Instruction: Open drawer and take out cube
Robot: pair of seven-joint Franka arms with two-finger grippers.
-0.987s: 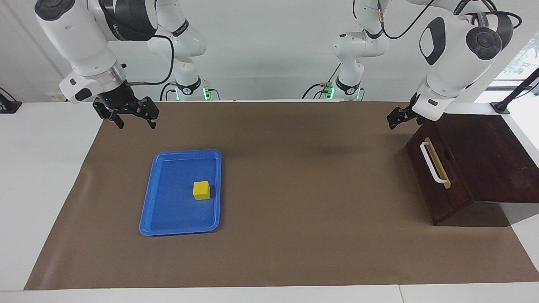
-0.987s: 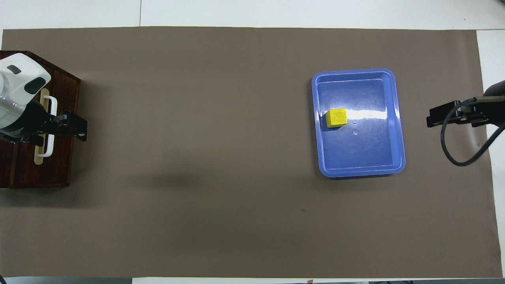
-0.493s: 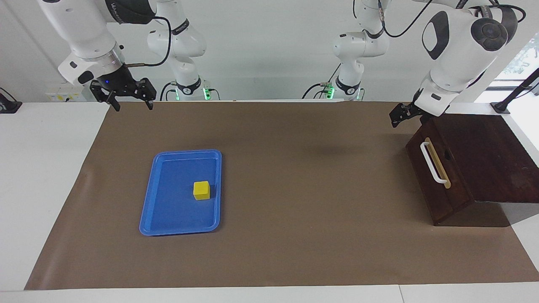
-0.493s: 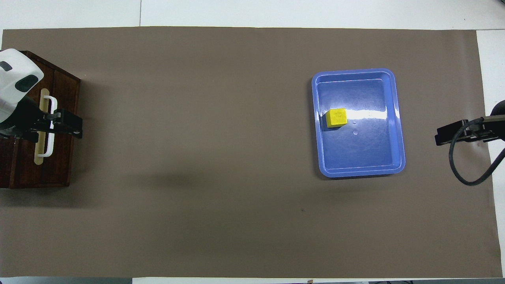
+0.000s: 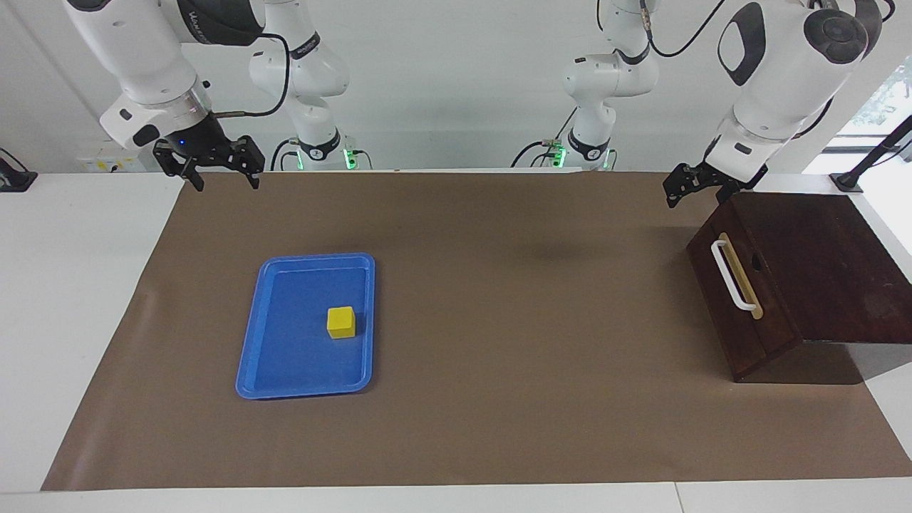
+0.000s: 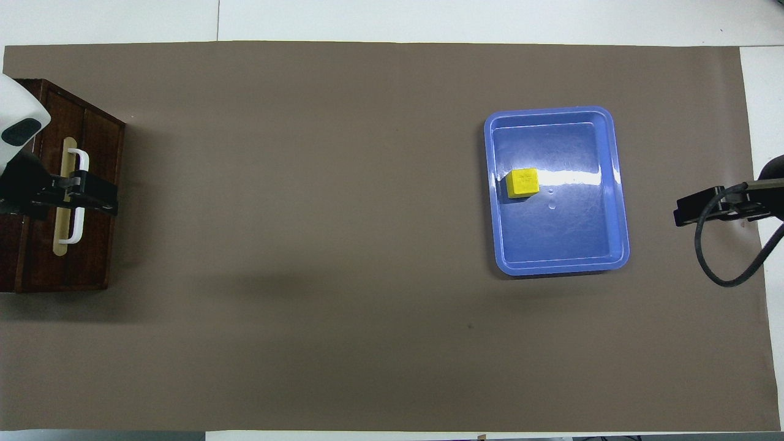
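Note:
The dark wooden drawer (image 5: 748, 313) with its white handle (image 5: 732, 276) is shut, in its cabinet at the left arm's end of the table; it also shows in the overhead view (image 6: 92, 251). The yellow cube (image 5: 341, 322) lies in the blue tray (image 5: 285, 370) toward the right arm's end; the overhead view shows the cube (image 6: 522, 182) too. My left gripper (image 5: 690, 191) hangs in the air by the cabinet's corner nearest the robots, touching nothing; from overhead it (image 6: 98, 197) covers the handle's middle. My right gripper (image 5: 222, 178) is open and empty, raised over the mat's edge by the robots.
A brown mat (image 5: 513, 299) covers the table, with white tabletop (image 5: 71, 299) around it. The cabinet's flat top (image 5: 819, 263) reaches to the table's end. A black cable (image 6: 716, 269) hangs from the right arm.
Both grippers have risen: the left straight up, the right also drawn back toward the robots from near the tray. The cube, tray and drawer have not moved.

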